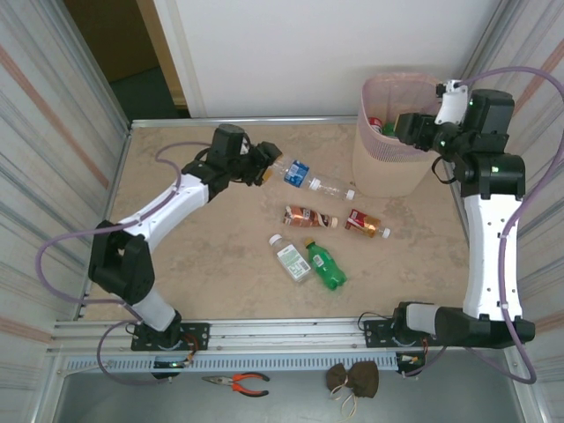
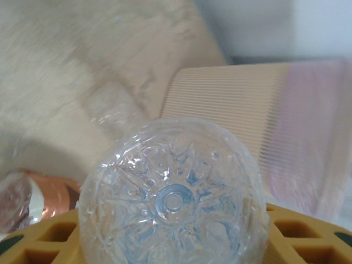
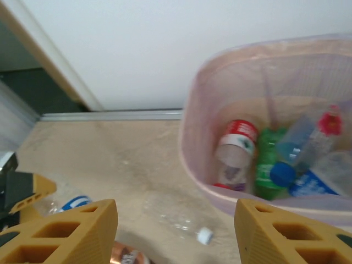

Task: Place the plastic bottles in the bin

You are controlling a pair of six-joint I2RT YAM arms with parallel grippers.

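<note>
My left gripper [image 1: 263,166] is shut on the base of a clear bottle [image 1: 308,180] with a blue label and a white cap. The bottle lies aimed at the pink bin [image 1: 388,172]. Its ribbed base [image 2: 173,201] sits between my yellow fingers [image 2: 311,236]. My right gripper [image 1: 407,126] hangs open and empty by the bin's near rim [image 3: 190,159]. Inside the bin lie a red-labelled bottle [image 3: 236,140], a green bottle [image 3: 268,165] and others with blue labels. On the table lie a brown-labelled bottle [image 1: 308,216], a red-labelled one [image 1: 366,222], a white-labelled one [image 1: 291,258] and a green one [image 1: 324,264].
Corrugated side walls [image 1: 53,132] close in the table on the left and right, and a white wall stands behind it. Red-handled pliers [image 1: 236,382] and a dark pouch [image 1: 352,379] lie on the front ledge below the arm bases.
</note>
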